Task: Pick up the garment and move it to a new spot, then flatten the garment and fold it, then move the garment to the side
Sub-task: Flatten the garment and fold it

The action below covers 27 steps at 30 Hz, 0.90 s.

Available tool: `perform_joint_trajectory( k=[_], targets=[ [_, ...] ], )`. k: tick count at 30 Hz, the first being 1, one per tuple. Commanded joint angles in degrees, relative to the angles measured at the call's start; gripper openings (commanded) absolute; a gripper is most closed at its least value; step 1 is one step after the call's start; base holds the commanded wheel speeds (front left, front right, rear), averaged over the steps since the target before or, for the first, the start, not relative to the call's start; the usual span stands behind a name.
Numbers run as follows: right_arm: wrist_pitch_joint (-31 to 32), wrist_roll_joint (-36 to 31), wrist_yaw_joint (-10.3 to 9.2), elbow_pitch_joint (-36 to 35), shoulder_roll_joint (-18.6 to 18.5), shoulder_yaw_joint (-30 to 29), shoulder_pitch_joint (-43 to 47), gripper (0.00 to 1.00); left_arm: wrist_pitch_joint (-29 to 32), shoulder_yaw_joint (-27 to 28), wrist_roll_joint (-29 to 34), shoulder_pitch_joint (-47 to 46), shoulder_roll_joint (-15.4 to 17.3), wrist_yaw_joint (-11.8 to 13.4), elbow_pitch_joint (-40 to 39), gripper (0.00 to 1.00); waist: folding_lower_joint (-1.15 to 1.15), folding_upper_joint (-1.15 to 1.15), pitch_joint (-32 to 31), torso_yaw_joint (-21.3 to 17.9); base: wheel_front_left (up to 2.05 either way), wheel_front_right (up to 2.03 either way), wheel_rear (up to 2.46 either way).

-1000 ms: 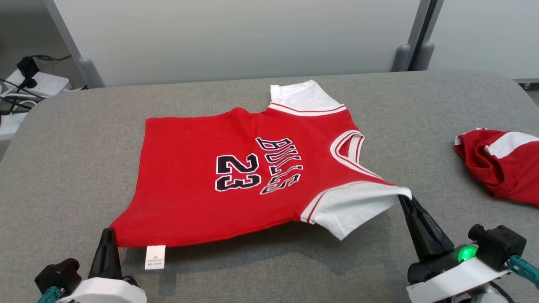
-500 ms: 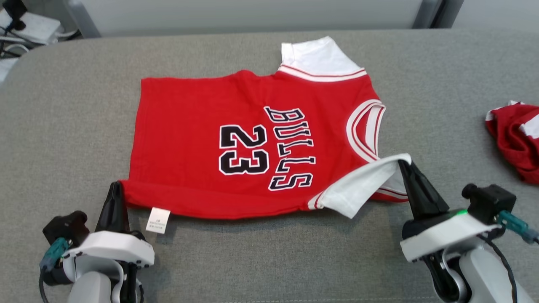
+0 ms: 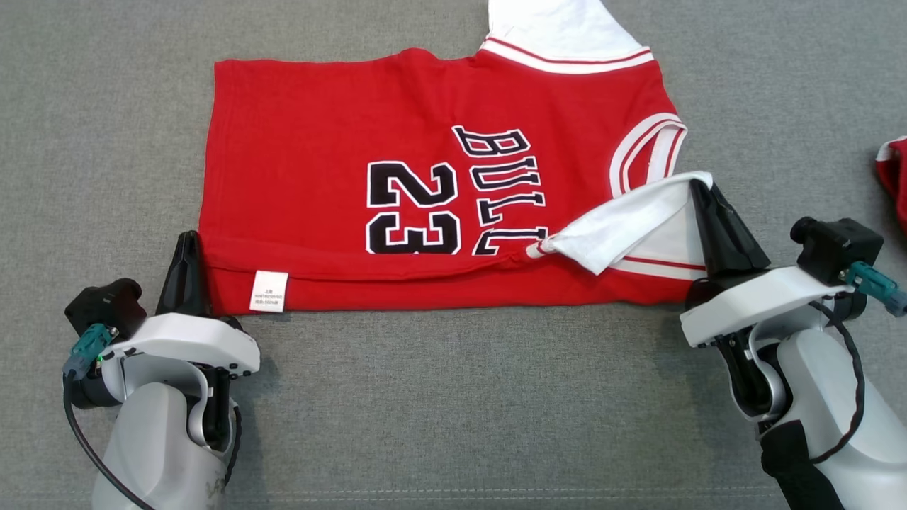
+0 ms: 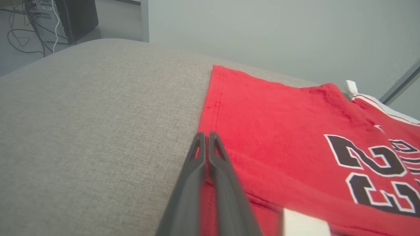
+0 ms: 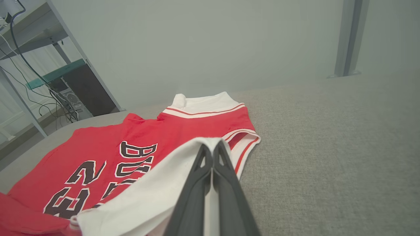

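The garment [image 3: 397, 142] is a red jersey with white sleeves and black "BULLS 23" print, lying across the grey table. Its near edge is doubled over into a strip, with a white label [image 3: 268, 291] on it. My left gripper [image 3: 188, 237] is shut on the hem corner at the garment's left near end; the left wrist view has red cloth [image 4: 279, 124] pinched at the closed fingertips [image 4: 206, 133]. My right gripper [image 3: 701, 185] is shut on the white sleeve [image 3: 623, 223], holding it lifted over the chest. In the right wrist view that sleeve [image 5: 157, 190] drapes from the closed gripper [image 5: 212, 146].
A second red and white garment [image 3: 894, 170] lies crumpled at the right edge. Bare grey table [image 3: 453, 397] stretches in front of the garment and to its left. A shelf with cables [image 5: 49, 75] and a computer tower [image 4: 65, 16] stand beyond the table.
Both grippers have carried the garment's near edge away from me, over its body, so a folded strip now lies along the front. The head camera has tilted down and moved closer.
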Motion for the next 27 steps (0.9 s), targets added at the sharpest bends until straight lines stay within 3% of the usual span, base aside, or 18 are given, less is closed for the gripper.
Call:
perform_joint_trajectory(
  k=[1, 6, 7, 8, 9, 19, 27],
  targets=[
    [-0.68, -0.40, 0.24, -0.66, 0.25, 1.10, -0.78, 0.00, -0.59, 1.80, 0.59, -1.51, 1.60, 0.61, -0.99, 0.00, 0.00, 0.00, 0.25, 0.18, 0.00, 0.00, 0.00],
    [-0.68, -0.67, 0.24, 1.74, 0.75, 1.16, -2.68, 0.00, -0.59, 1.90, 1.35, -2.96, 1.60, 0.54, 0.08, 0.00, 0.00, 0.00, 0.78, 0.58, 0.00, 0.00, 0.00],
    [-0.68, -0.55, 0.24, 2.34, 0.91, 1.22, -2.97, 0.00, -0.59, 1.91, 1.53, -3.14, 1.60, 0.53, 0.15, 0.13, 0.00, 0.00, 0.83, 0.63, 0.00, 0.00, 0.00],
    [-0.68, -0.29, 0.24, 3.20, 1.12, 1.26, -3.24, 0.39, -0.59, 1.97, 1.88, -3.30, 1.60, 0.65, -0.10, 0.68, 0.00, 0.00, 0.87, 0.66, 0.00, 0.00, 0.00],
    [-0.68, -0.20, 0.24, 3.93, 1.23, 1.36, -3.59, 1.00, -0.59, 1.92, 2.05, -3.38, 1.60, 0.60, -0.22, 1.00, 0.00, 0.00, 0.87, 0.71, 0.00, 0.00, 0.00],
    [-0.68, -2.24, 0.24, 1.48, 1.42, -3.85, -0.09, 1.00, -0.59, 0.92, 2.29, 0.24, 1.60, 1.79, -4.61, 1.00, 0.00, 0.00, -1.31, 0.43, 0.00, 0.00, 0.00],
    [-0.68, -0.57, 0.24, 0.67, 0.47, -0.19, 9.38, 1.00, -0.59, -1.66, 1.52, 6.83, 1.60, 2.57, -7.41, 1.00, 0.00, 0.00, -3.31, -0.33, 0.00, 0.00, 0.00]
  ],
)
